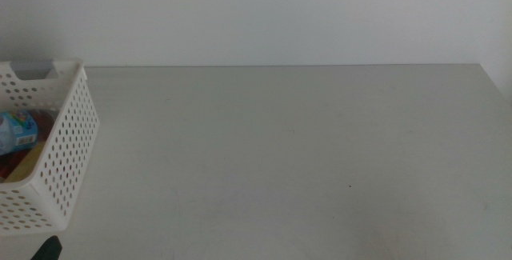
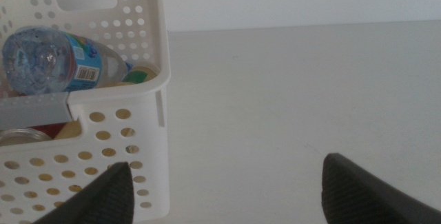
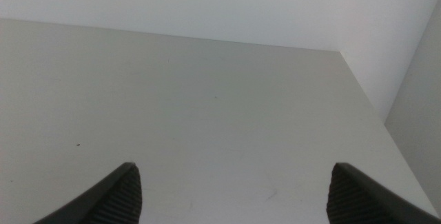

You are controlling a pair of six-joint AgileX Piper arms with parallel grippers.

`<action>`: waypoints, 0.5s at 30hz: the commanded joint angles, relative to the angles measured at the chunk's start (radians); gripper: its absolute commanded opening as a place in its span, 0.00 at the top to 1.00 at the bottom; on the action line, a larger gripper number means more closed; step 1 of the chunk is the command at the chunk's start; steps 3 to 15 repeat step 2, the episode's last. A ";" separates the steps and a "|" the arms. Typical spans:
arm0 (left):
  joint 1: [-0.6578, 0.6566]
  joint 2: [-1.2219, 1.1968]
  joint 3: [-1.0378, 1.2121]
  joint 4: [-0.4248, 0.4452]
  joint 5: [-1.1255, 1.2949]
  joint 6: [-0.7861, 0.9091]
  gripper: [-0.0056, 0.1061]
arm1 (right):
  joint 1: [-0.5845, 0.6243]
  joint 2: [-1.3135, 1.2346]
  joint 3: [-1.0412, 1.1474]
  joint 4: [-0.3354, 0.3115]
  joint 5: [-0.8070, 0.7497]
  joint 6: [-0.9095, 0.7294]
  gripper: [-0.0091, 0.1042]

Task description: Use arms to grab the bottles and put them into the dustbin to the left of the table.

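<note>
The white perforated dustbin point(image 1: 68, 144) stands at the table's point(image 1: 280, 148) left edge. Inside it lies a clear water bottle with a blue label point(image 1: 18, 130), with red and yellow shapes beneath it that I cannot make out. The left wrist view shows the dustbin point(image 2: 131, 134) close by and the water bottle point(image 2: 48, 62) lying on top. My left gripper point(image 2: 227, 176) is open and empty, just in front of the dustbin's near corner; only a dark tip of the left gripper point(image 1: 48, 248) shows in the middle view. My right gripper point(image 3: 234, 176) is open and empty over bare tabletop.
The tabletop's back edge point(image 1: 280, 66) meets a white wall. The right wrist view shows the table's far right corner point(image 3: 339, 52) and its right edge beside a wall.
</note>
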 commanded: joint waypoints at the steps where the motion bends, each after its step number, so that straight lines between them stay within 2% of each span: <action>1: -0.009 -0.028 0.003 -0.012 -0.076 -0.012 0.11 | -0.006 -0.022 -0.010 -0.004 -0.071 -0.005 0.17; 15: -0.009 -0.028 0.003 -0.012 -0.076 -0.012 0.11 | -0.006 -0.022 -0.010 -0.004 -0.071 -0.005 0.17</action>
